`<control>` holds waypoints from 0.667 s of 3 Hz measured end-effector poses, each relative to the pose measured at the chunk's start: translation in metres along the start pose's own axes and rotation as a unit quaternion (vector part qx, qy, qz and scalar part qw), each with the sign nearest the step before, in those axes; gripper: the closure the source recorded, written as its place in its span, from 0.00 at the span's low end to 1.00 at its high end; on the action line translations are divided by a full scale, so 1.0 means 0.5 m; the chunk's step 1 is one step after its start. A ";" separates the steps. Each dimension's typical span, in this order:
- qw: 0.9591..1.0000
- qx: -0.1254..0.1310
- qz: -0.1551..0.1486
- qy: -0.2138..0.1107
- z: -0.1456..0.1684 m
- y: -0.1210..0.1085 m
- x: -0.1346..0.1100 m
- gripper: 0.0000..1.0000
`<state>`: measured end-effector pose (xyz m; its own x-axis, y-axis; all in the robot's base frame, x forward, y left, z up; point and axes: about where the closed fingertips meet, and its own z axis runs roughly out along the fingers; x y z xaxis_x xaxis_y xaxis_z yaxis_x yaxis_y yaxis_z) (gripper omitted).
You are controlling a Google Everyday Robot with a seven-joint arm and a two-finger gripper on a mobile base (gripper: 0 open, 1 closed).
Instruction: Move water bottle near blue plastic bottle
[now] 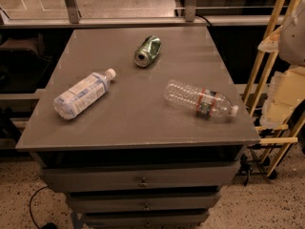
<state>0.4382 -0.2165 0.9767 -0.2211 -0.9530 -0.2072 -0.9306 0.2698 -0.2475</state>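
Observation:
The water bottle [200, 99] is clear and ribbed with a narrow dark, red-edged label band. It lies on its side on the right part of the grey tabletop [138, 123], white cap pointing right toward the table's right edge. The blue plastic bottle [81, 95], wrapped in a pale blue-and-white label, lies on its side on the left part, cap pointing up and right. The two bottles lie well apart. My gripper shows at the right edge of this view.
A crushed green can [147, 50] lies at the back middle of the table. Drawers [143, 180] sit under the top. A yellow wooden frame [269, 56] and a pale rounded shape [293, 35] stand off the right edge. A rail [143, 20] runs behind.

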 end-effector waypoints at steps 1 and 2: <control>1.000 0.000 0.000 0.000 0.000 0.000 0.000 0.00; 1.000 0.002 -0.004 -0.021 0.006 -0.002 -0.010 0.00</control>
<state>0.4413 -0.2118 0.9751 -0.2004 -0.9487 -0.2445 -0.9311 0.2621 -0.2537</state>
